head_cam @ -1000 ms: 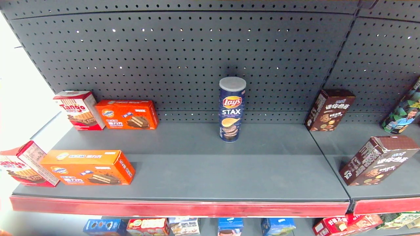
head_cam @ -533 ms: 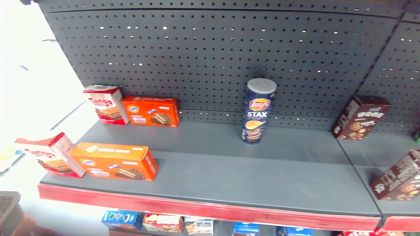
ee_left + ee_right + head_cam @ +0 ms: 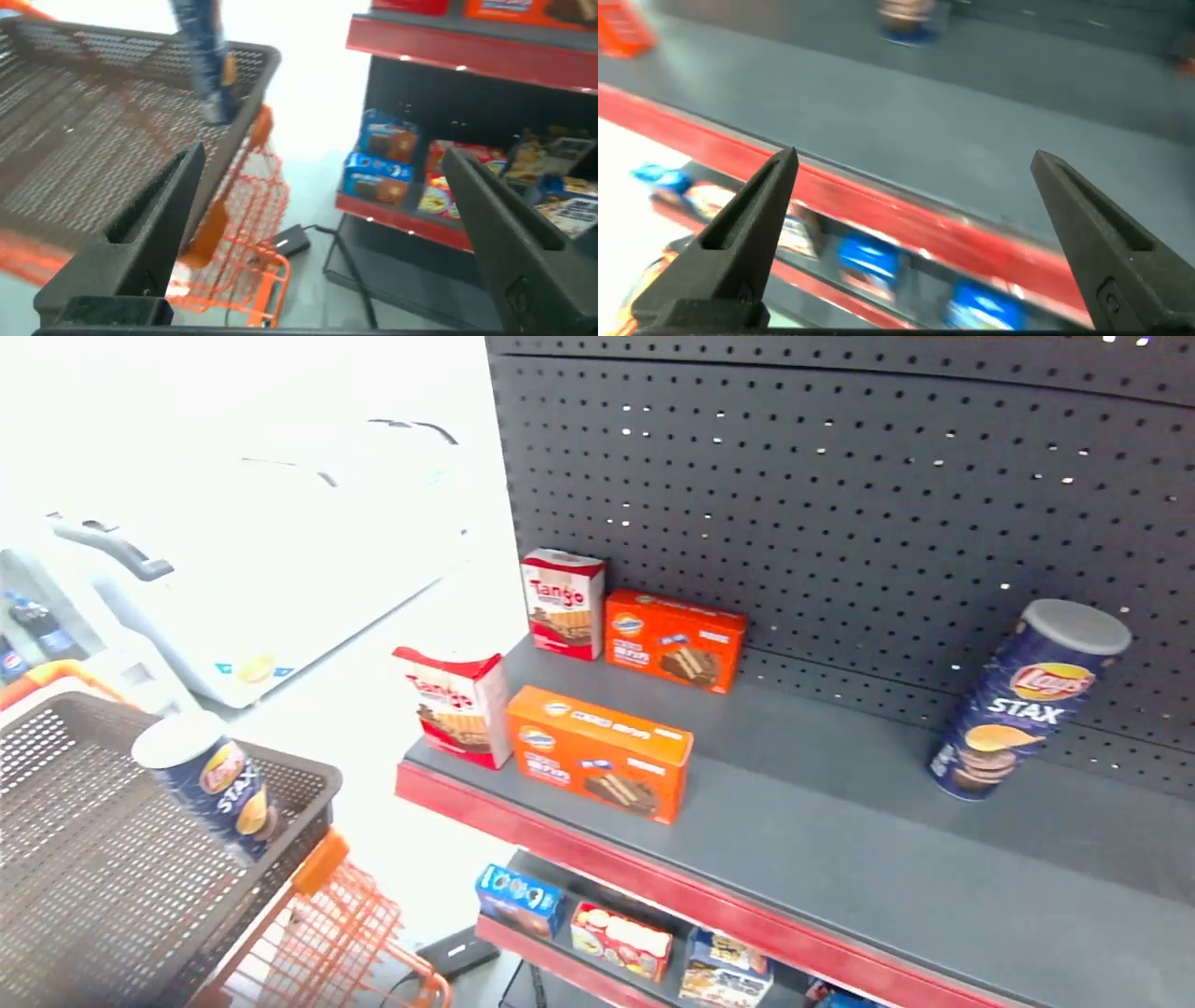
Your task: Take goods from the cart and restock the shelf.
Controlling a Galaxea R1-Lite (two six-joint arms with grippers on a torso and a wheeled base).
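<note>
One chip can (image 3: 210, 786) stands upright in the dark mesh basket (image 3: 84, 859) on the orange cart (image 3: 322, 933), at the basket corner nearest the shelf (image 3: 822, 821). A second chip can (image 3: 1025, 702) stands on the shelf against the pegboard, well apart from the front orange box (image 3: 597, 753). Left pincer (image 3: 322, 161): fingers apart, empty, facing the gap between basket and shelf. Right pincer (image 3: 913, 159): fingers apart, empty, facing the shelf's red edge (image 3: 878, 201).

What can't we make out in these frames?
Head view: basket cut off at left and bottom edges; rest of its contents unknown.
Left wrist view: chip can in basket blurred.
Right wrist view: shelf can blurred, cut by top edge.
Head view: lower-shelf goods partly cut by bottom edge.
</note>
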